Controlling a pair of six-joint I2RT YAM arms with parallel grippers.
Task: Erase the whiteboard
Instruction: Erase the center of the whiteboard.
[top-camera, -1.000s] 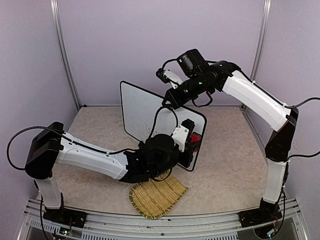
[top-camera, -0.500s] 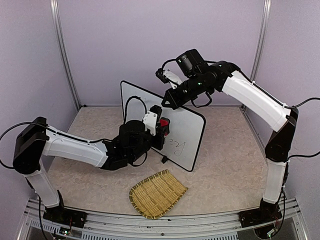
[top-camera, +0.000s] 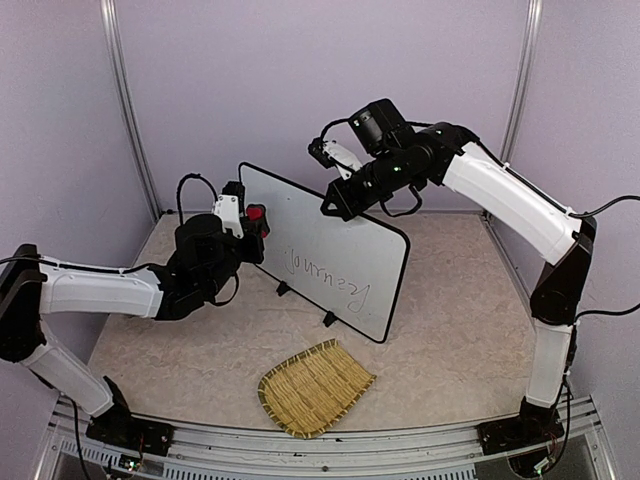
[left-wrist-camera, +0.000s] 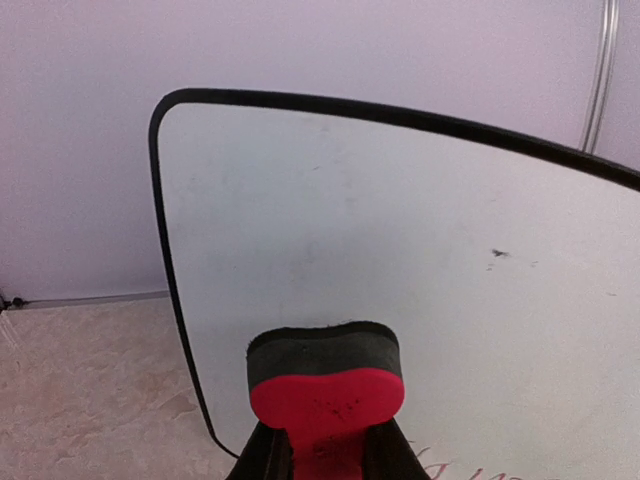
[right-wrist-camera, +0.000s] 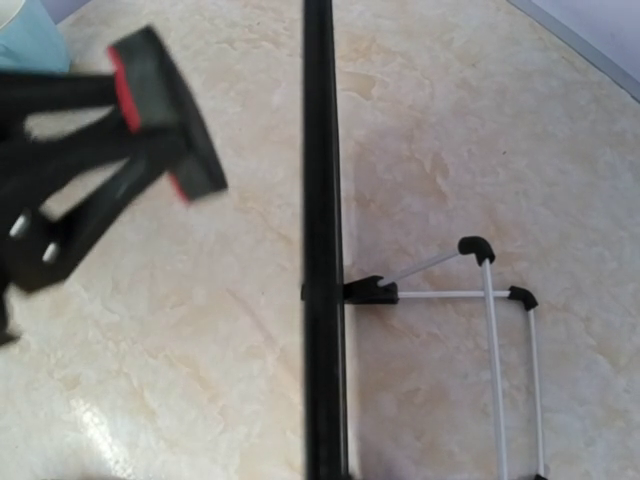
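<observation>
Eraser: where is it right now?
Top view, left of centre: the red eraser sits in the left hand, by the upper-left corner of the whiteboard, above the writing.

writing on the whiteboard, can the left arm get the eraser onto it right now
Probably yes. The left gripper holds the eraser by the upper left corner of the whiteboard, facing its front; the writing lies lower on that face with nothing between. The right gripper grips the top rim, above it.
</observation>
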